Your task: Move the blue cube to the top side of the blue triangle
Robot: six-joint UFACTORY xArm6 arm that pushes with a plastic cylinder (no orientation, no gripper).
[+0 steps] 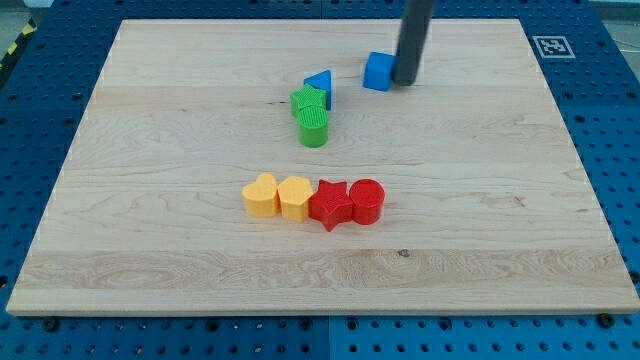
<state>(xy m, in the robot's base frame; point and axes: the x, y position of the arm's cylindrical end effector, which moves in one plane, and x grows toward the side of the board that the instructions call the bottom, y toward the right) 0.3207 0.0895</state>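
The blue cube sits near the view's top, right of centre. My tip touches the cube's right side; the dark rod rises from it out of the view's top. The blue triangle lies to the left of the cube and a little lower, with a gap between them. The triangle touches the green block just below it.
A green cylinder sits under the green block. A row lies in the middle of the wooden board: a yellow heart, a yellow hexagon, a red star and a red cylinder.
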